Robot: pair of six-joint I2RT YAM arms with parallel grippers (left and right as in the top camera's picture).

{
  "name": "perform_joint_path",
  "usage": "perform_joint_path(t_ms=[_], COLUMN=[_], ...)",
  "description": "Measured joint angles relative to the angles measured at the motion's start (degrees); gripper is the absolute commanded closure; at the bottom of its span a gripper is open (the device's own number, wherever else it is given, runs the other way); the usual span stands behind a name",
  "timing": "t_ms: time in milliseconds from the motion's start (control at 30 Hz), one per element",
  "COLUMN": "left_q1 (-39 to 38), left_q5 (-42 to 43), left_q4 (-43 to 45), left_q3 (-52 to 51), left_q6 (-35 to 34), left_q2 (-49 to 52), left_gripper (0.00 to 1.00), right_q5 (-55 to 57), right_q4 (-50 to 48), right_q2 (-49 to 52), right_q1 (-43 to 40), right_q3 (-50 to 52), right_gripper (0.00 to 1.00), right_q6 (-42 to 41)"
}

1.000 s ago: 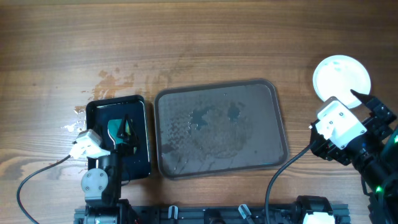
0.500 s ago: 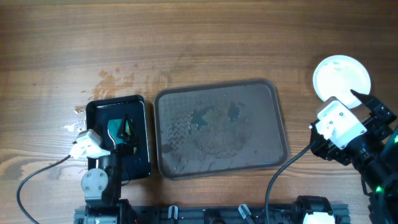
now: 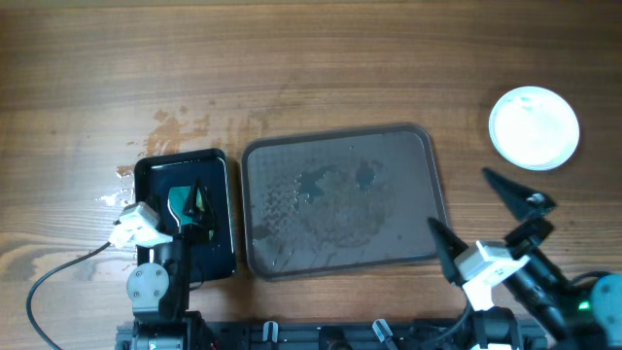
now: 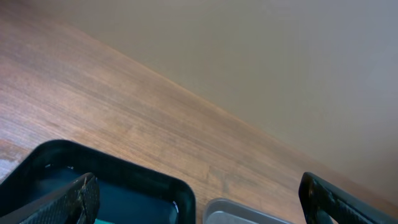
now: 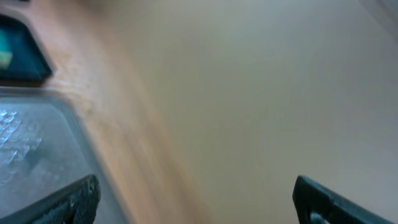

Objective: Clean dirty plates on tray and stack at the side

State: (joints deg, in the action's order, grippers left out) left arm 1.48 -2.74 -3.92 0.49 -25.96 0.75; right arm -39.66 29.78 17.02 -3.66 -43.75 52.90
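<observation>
Right claw [image 3: 458,197]: spread wide, empty, by the tray [image 3: 408,194]'s right rim.
Plates [image 3: 534,127]: on the table [image 3: 292,68], right of the tray, well apart from that claw.
Left claw [image 3: 197,208]: spread wide over small black tray [image 3: 185,157].

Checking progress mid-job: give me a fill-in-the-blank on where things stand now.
The plates sit on the table, ___ of the tray.
The tray holds ___ plates.
The black tray lies ___ of the tray.
The left gripper, above the black tray, and the right gripper both stand ___.
Missing: right; no; left; open.
</observation>
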Motion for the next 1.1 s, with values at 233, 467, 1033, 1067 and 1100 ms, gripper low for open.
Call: perform_joint_path(t_ms=[233,467,1033,1067,1100], left_q1=[0.0,0.0,0.0,0.0,0.0], left_q5=[0.2,0.3,0.3,0.3,0.3], left_q4=[0.0,0.0,0.0,0.0,0.0], left_q3=[0.0,0.0,0.0,0.0,0.0], left_q6=[0.0,0.0,0.0,0.0,0.0], left_q2=[0.0,0.0,0.0,0.0,0.0], left_gripper=[0.00,0.00,0.00,0.00,0.00], right_q5=[-4.2,-1.1,29.6,31.3,33.0], right_q4=[-39.8,-59.0,-29.9,-29.9,-29.9], right_q2=[-10.0,-10.3,-10.3,-10.3,-10.3], right_q1=[0.0,0.0,0.0,0.0,0.0], right_q3=[31.3,43.4,43.4,43.4,43.4], right_gripper=[0.00,0.00,0.00,0.00,0.00], right_q6=[-32.9,-48.2,-52.0,-51.8,-51.1])
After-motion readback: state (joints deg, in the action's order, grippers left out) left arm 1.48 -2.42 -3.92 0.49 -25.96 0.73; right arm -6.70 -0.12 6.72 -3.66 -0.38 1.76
